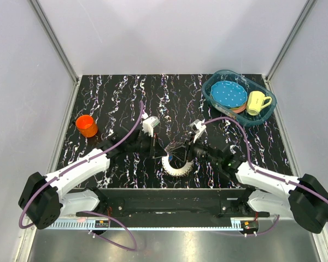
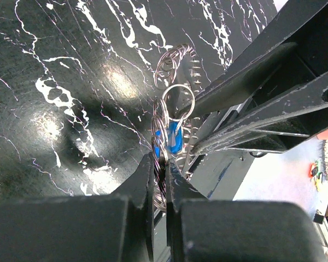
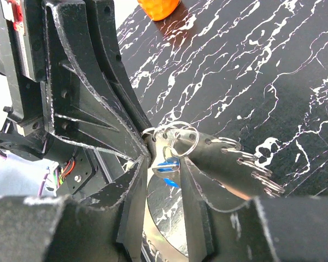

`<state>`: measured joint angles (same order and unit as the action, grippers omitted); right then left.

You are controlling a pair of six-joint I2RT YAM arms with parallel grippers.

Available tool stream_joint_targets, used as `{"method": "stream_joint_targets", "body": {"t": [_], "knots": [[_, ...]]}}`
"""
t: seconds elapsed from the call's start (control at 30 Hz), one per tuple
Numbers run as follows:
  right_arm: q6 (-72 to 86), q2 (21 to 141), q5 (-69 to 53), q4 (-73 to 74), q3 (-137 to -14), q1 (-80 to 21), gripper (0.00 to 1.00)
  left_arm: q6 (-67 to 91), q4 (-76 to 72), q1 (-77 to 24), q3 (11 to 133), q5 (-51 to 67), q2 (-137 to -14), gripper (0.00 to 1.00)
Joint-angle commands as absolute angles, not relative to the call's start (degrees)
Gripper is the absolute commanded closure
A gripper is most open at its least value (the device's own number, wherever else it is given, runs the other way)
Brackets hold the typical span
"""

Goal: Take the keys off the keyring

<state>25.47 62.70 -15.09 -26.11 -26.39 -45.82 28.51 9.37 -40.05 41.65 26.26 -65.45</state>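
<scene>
Small wire loops fan out like gear teeth on the keyring, near the front middle of the black marbled table. Both grippers meet over them. My left gripper is shut on the wire keyring; its coils sit between my closed jaws. My right gripper comes from the right, its fingers crossing the left wrist view. In the right wrist view my right gripper is closed on the small blue-headed piece, below a small split ring. The keyring's grey metal band spreads to its right.
An orange cup stands at the left of the table. A blue oval basin at the back right holds a blue dotted plate and a yellow mug. The table's front edge lies just in front of the keys.
</scene>
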Motion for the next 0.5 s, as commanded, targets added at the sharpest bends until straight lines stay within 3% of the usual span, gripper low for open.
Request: {"method": "stream_joint_targets", "body": {"t": [0.0,0.1,0.23,0.47], "knots": [[26.37,63.46,-13.01,-29.18,-24.53,-46.23,0.65,29.53,2.64,-40.17,42.89,28.13,-63.37,1.0],[26.81,63.28,-13.1,-29.71,-24.52,-46.23,0.67,29.62,2.29,-40.25,42.54,27.86,-63.19,1.0],[28.73,61.45,-11.25,-31.89,-23.21,-46.14,0.81,29.62,2.55,-40.25,42.1,27.6,-62.76,1.0],[32.43,57.93,-9.49,-37.53,-19.87,-46.23,0.97,30.49,0.18,-40.43,38.42,25.58,-61.26,1.0]]}}
